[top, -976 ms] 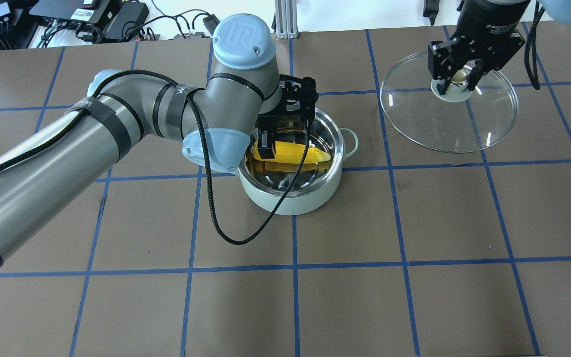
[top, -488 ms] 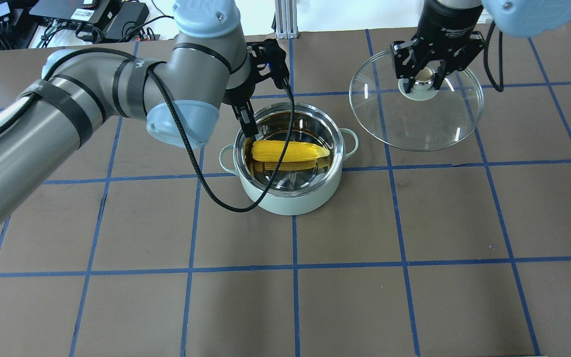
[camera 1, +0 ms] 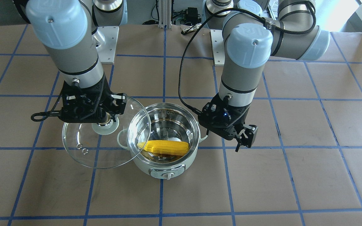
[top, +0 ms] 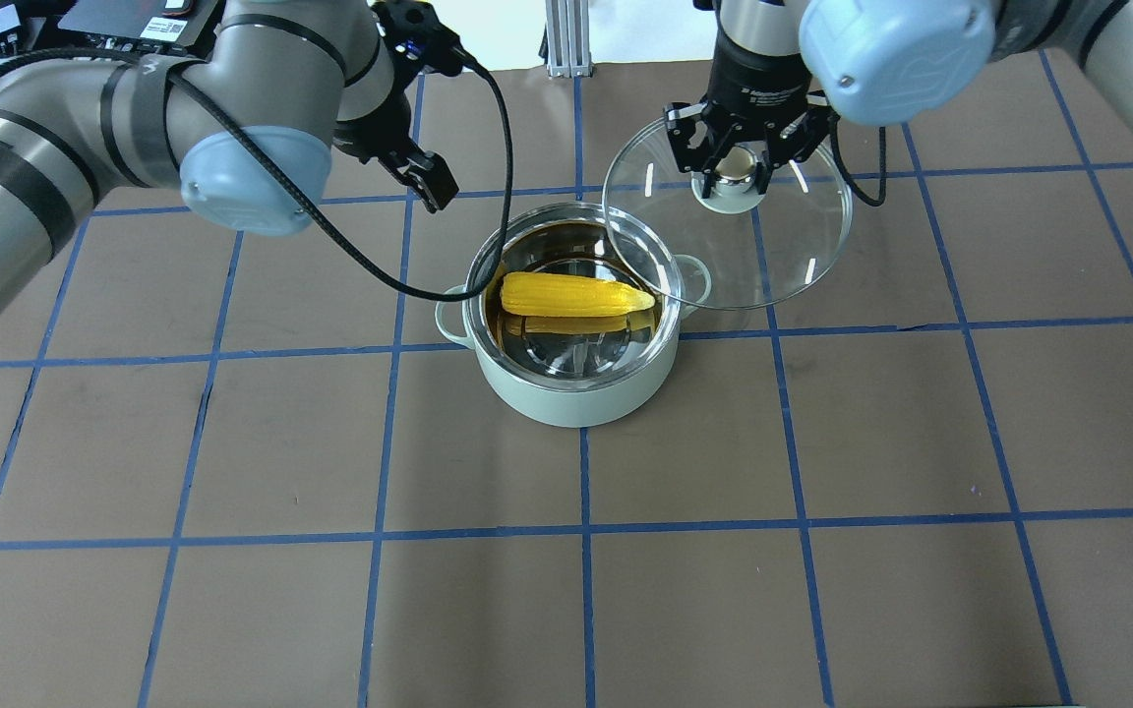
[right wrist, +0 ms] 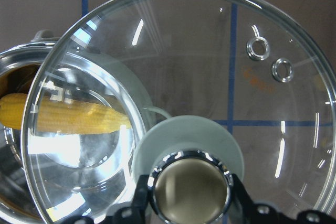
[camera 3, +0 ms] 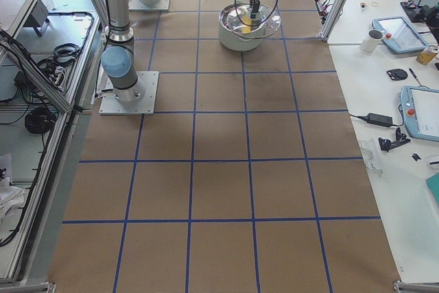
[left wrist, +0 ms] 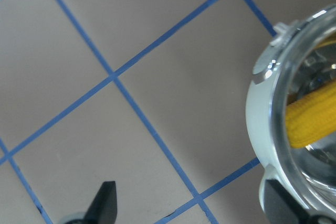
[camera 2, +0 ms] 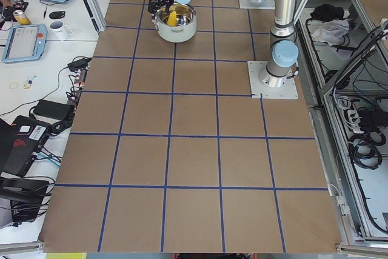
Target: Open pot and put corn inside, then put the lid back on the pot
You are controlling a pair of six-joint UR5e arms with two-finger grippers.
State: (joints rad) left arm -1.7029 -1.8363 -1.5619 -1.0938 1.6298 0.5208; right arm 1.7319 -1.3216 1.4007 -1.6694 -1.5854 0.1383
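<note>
Since half a second ago the lid (top: 783,246) has slid in toward the pot (top: 576,398), and its near edge now overlaps the pot's right rear rim where before it hung clear of it. The left gripper (top: 427,180) has pulled back from the rim and now sits beyond the pot's left rear side, apart from it. Its wrist view shows its two fingertips (left wrist: 105,203) spread wide with nothing between them.

The right gripper (top: 736,167) pinches the lid's knob (right wrist: 190,187) between its fingers and carries the lid, which looks raised above the pot's rim rather than resting on it. The pot stands open on the table (top: 232,442). The corn (top: 576,293) lies flat inside it, across the far half of the steel bowl, with its pointed end toward the pot's right handle.

Going by this, the task is well along. The pot has been opened and the corn is in. Only the closing step is left: the lid is not yet centred, since most of its glass lies off to the pot's right. It has to be brought square over the rim, lowered to seat, and then let go.
</note>
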